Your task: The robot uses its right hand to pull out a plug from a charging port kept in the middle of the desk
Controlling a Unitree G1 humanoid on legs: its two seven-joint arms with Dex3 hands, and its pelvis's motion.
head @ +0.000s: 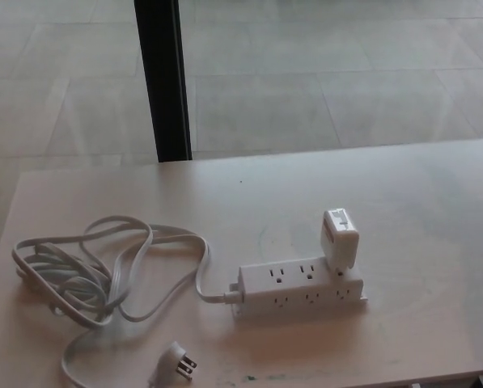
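Observation:
A white power strip (300, 288) lies on the pale desk (419, 218), near its front edge and a little right of the middle. A white block-shaped plug adapter (339, 239) stands upright in the strip's right end. Several other sockets on the strip are unused. The strip's white cord (95, 271) runs left in loose coils and ends in a pronged plug (176, 363) lying on the desk near the front. Neither of my hands shows in the head view.
A black post (163, 77) stands behind the desk's back edge, left of the middle. Beyond it is a tiled floor (330, 73). The desk's left edge is close to the cord coils.

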